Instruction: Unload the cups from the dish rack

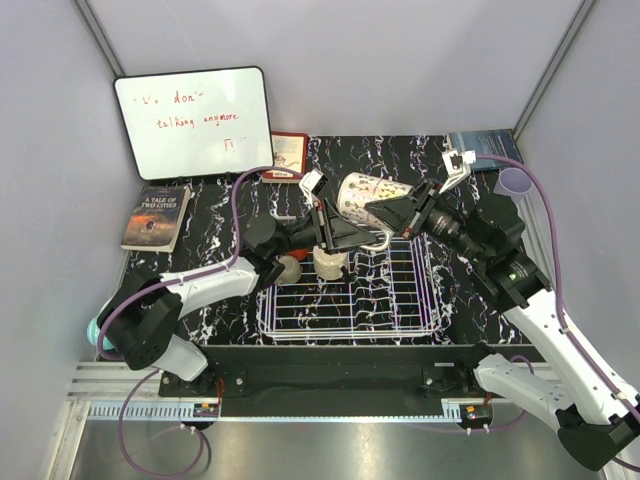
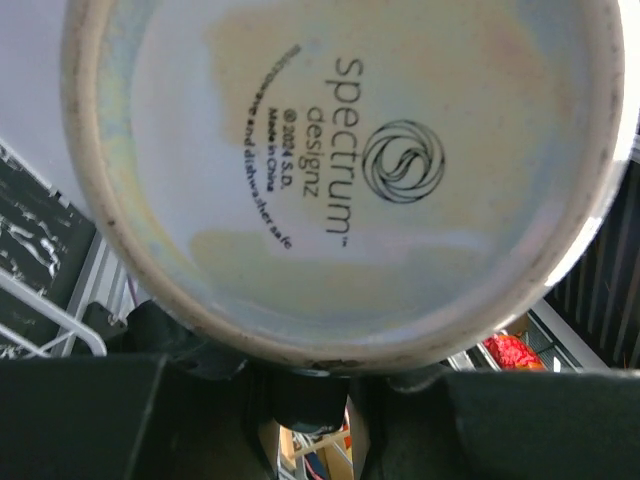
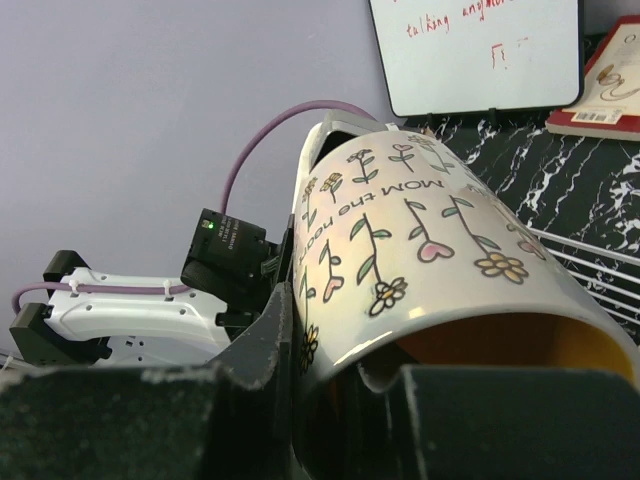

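Cream ceramic printed with flowers, the mug (image 1: pixel 368 195) hangs on its side above the far edge of the dish rack (image 1: pixel 350 334). Its long axis runs across between the arms, base toward the left gripper (image 1: pixel 328 222), which is clamped on its handle, and mouth toward the right gripper (image 1: pixel 398 214), pinched on the rim wall.

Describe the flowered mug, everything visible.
Glossy white ceramic, the flowered mug bears painted flowers, hearts and lettering, a yellow-orange inside, a maker's mark on its base. It lies sideways in the air by the dish rack's far edge, the left gripper holding its handle, the right gripper clamped on its rim.
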Available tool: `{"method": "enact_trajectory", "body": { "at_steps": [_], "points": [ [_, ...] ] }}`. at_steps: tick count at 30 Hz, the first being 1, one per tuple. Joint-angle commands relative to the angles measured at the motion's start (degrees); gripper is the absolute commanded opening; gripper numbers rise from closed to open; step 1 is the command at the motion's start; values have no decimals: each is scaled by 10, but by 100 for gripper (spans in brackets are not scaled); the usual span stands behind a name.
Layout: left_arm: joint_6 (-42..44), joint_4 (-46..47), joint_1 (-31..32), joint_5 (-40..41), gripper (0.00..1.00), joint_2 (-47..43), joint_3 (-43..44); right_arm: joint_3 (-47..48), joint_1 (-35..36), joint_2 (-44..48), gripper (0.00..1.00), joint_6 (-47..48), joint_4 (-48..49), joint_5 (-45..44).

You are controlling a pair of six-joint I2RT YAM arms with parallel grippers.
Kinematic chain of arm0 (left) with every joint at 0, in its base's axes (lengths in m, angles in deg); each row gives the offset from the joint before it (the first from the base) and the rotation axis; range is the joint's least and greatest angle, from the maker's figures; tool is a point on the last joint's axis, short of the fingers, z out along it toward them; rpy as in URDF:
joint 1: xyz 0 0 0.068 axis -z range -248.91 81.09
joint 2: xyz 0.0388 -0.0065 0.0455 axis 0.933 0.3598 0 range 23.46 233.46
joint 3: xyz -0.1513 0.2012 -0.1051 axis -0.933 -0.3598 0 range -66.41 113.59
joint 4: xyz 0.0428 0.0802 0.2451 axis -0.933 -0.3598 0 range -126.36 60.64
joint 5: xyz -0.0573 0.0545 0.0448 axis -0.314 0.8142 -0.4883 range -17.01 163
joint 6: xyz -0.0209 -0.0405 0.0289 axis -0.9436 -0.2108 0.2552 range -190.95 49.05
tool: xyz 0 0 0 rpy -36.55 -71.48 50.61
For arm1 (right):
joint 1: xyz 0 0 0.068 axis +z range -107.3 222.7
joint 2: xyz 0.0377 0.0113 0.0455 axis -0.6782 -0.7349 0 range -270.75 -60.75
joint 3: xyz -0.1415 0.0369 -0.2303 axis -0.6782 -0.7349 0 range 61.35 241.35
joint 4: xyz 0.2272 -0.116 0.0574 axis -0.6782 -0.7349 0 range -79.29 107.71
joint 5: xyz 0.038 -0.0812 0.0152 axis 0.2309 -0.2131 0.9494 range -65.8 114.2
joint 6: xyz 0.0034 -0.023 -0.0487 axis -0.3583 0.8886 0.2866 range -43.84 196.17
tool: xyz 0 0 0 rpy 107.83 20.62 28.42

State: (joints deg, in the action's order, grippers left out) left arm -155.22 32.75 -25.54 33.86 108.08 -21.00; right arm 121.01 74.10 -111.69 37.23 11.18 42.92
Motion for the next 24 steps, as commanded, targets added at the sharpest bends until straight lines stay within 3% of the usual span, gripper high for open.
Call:
{"method": "enact_trajectory", "body": {
  "at_steps": [1, 4, 5, 7, 8, 14, 19, 20, 23, 24],
  "points": [
    [57, 49, 11, -27, 0, -3, 42, 8, 1, 1, 0, 11, 7, -15],
    [71, 19, 9, -36, 4, -6, 45, 11, 1, 6, 0, 21, -2, -18],
    [74, 8, 7, -39, 17, -6, 48, 14, 2, 8, 0, 23, -7, -19],
    [86, -22, 2, -50, 30, -4, 54, 20, 1, 12, 0, 32, -23, -32],
    [89, -31, 0, -52, 43, -4, 55, 30, 1, 12, 0, 35, -30, -35],
    [123, -100, -7, -60, 65, -10, 63, 59, 1, 15, 0, 62, -69, -57],
    [188, -219, -15, -39, 82, -43, 66, 112, 1, 6, 0, 97, -113, -111],
    [200, -242, -19, -30, 83, -52, 64, 127, 1, 0, 0, 107, -143, -128],
    [259, -425, -32, 94, 86, -102, 68, 207, 1, -50, 0, 149, -220, -220],
    [269, -516, -32, 185, 86, -116, 71, 228, 1, -69, 0, 162, -239, -271]
  ]
}}
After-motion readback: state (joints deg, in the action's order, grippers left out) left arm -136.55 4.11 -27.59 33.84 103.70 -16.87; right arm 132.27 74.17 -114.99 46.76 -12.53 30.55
